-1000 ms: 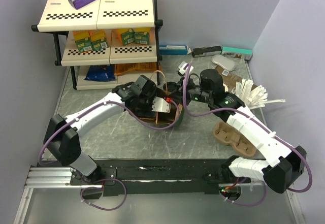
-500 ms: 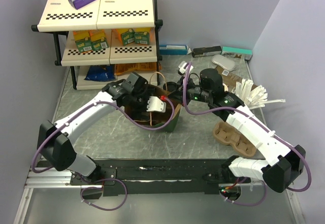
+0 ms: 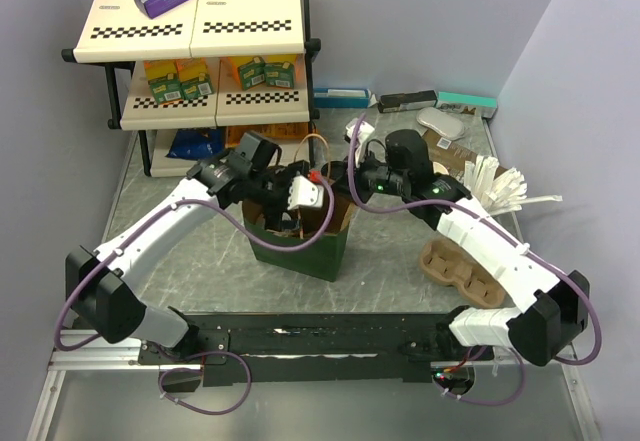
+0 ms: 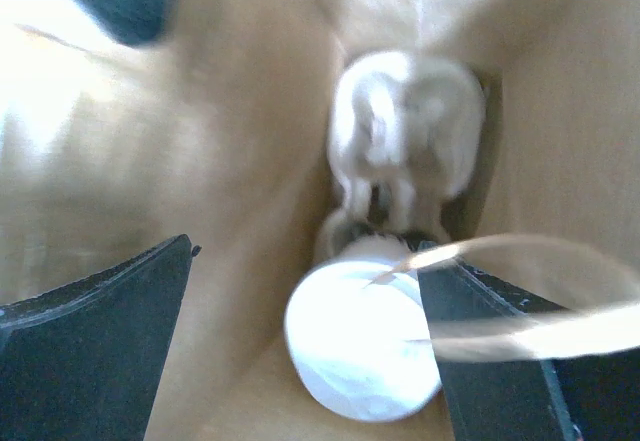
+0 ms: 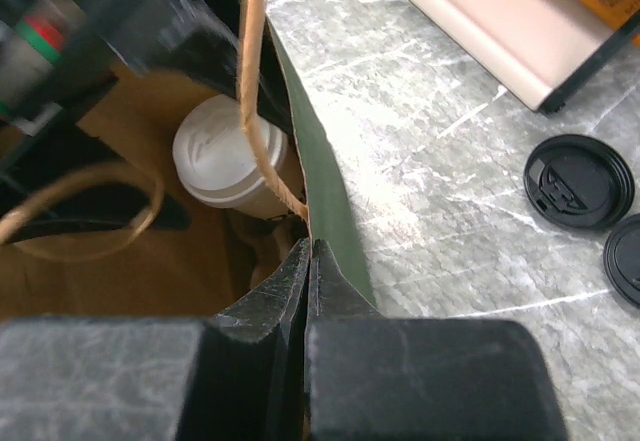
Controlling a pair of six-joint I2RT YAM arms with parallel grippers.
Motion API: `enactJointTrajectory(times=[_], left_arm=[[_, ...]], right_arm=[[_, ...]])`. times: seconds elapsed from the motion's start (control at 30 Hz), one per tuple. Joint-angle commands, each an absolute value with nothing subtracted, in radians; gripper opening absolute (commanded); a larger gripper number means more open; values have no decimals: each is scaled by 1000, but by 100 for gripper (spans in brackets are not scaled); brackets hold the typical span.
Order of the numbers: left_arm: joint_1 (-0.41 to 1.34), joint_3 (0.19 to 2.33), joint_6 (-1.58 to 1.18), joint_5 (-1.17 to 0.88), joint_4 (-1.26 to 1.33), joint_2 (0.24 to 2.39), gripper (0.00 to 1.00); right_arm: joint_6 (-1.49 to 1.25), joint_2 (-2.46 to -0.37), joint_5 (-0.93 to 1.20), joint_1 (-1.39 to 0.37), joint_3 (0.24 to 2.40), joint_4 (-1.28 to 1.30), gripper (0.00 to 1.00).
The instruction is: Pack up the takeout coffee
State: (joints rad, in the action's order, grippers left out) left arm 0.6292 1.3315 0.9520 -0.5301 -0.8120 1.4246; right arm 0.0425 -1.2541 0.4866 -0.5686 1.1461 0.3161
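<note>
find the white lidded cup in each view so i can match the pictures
Top external: not visible; the left gripper covers the mouth of the paper bag.
Left wrist: white lidded cup at bottom centre, inside the bag, between the open jaws.
Right wrist: upper left, inside the bag.
Shared landmark: the bag's twine handle.

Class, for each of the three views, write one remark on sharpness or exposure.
Top external: sharp and evenly lit, scratches glinting on the table. Left wrist: soft throughout, the cup blown out white, the bag washed out at left. Right wrist: black lid and bag edge crisp, top-left corner smeared.
</note>
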Motion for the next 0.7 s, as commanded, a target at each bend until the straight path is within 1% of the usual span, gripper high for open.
enactJointTrajectory(times=[0.0,0.17,0.4,0.67], left_arm=[[607,1385,827,-637,-697,1407,99],[583,1359,700,-621,-532,1342,100],[519,1427,571,-641,-497,1287,99],[468,1437,561,-494,-454,1217,99]], right_arm=[[5,-1296,506,-522,1210,340,0],[41,-1331,511,-503,1258,377,0],[83,-1379,509,-502,1328,417,0],[115,-1387,492,-505,1354,434,0]])
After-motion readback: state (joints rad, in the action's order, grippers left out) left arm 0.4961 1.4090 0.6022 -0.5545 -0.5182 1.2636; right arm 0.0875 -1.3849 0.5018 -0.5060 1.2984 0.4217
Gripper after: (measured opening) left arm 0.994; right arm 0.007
